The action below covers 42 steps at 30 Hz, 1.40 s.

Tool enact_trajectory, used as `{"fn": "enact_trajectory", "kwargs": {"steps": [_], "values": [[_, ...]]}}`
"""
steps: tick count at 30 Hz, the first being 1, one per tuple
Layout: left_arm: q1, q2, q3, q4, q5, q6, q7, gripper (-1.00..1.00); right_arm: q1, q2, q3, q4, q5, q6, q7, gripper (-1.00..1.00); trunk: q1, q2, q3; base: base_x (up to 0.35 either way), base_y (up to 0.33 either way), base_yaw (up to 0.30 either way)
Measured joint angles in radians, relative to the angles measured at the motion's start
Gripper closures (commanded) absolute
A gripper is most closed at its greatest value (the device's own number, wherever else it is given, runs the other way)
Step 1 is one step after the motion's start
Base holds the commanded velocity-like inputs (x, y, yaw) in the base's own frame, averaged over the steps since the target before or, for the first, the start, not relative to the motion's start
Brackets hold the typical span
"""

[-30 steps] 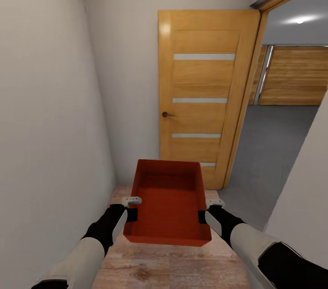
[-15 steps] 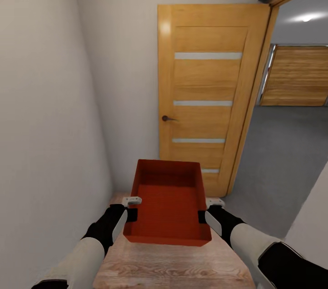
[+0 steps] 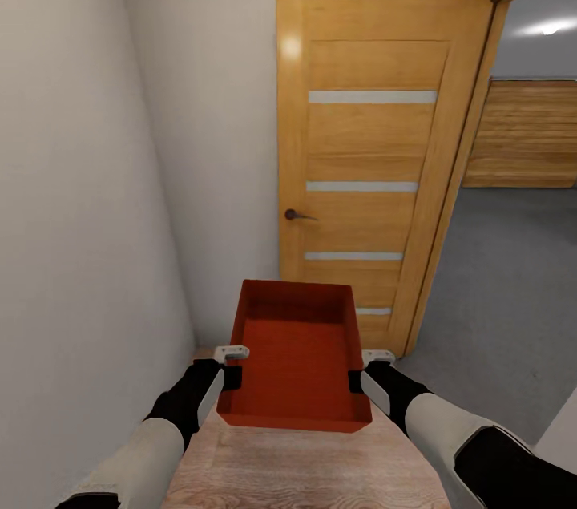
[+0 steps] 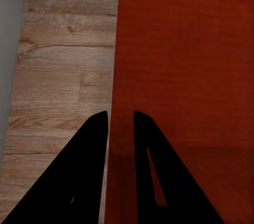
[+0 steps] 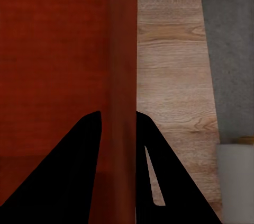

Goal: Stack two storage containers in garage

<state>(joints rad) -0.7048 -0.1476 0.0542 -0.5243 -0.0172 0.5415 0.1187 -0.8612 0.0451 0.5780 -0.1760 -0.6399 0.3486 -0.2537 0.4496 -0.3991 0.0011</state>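
Observation:
One orange-red storage container hangs level in front of me, held off the light wood plank flooring between both arms. My left gripper is shut on its left wall, and the wrist view has a dark finger on each side of that wall. My right gripper is shut on the right wall in the same way. The container is empty. Beyond the doorway at the right lies the garage floor, dark grey concrete.
A narrow hallway with a white wall close on my left. An orange wooden door stands open straight ahead, its handle at mid height. The doorway opens to the right; a wooden slatted garage door shows far behind it.
The whole view has shifted: the open door and doorway have grown larger and slid rightward as I roll forward. The container stays fixed between my grippers.

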Motion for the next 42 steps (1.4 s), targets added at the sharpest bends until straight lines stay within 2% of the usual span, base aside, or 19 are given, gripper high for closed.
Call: {"fn": "enact_trajectory", "kwargs": {"steps": [22, 42], "values": [[0.0, 0.0, -0.001, 0.002, 0.001, -0.002, 0.0, 1.0, 0.0, 0.0, -0.001, 0.0, 0.002, 0.0, 0.0, 1.0, 0.0, 0.0, 0.0, 0.002, 0.0, -0.008], [0.0, 0.001, -0.003, 0.002, 0.004, -0.001, 0.001, 1.0, 0.0, 0.0, -0.004, -0.001, 0.005, 0.002, 0.0, 1.0, 0.0, 0.0, 0.0, 0.031, 0.03, -0.269]]}}
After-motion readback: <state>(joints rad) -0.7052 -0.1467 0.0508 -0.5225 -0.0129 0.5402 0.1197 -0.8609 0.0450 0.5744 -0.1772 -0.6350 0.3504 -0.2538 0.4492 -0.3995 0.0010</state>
